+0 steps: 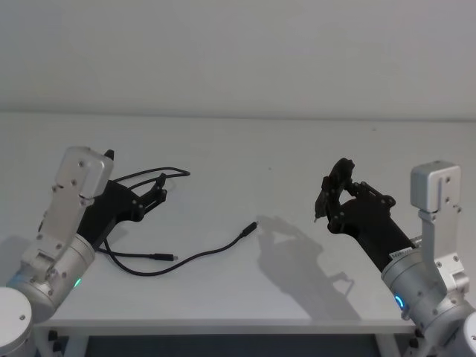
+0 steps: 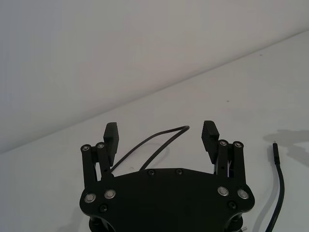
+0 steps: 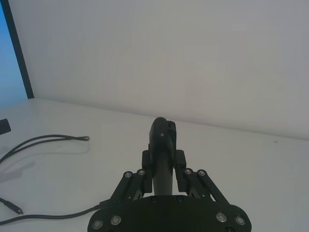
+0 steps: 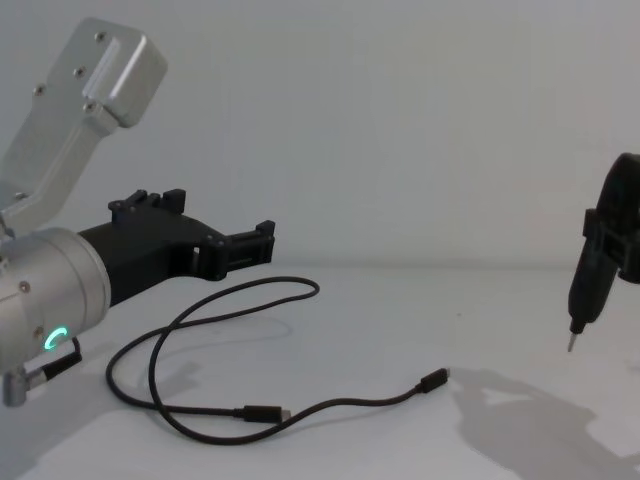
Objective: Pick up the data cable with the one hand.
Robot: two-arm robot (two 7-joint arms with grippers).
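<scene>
I am working with my left tool (image 1: 158, 190), which is hanging wide open and empty just above the worktop (image 1: 245, 149), its fingers (image 2: 111, 133) pointing at the far loop of the cable (image 1: 244, 233). The cable is lying slack on the worktop's left half, one plug (image 1: 161, 257) near my left arm and the other towards the middle. I am judging that a low, level approach would serve best, closing across both strands of the loop, though I cannot quite tell whether they are sitting between the fingers or just beyond them. My right tool (image 1: 335, 190) is idling well apart on the right, clamped on a screwdriver (image 3: 161, 130).
</scene>
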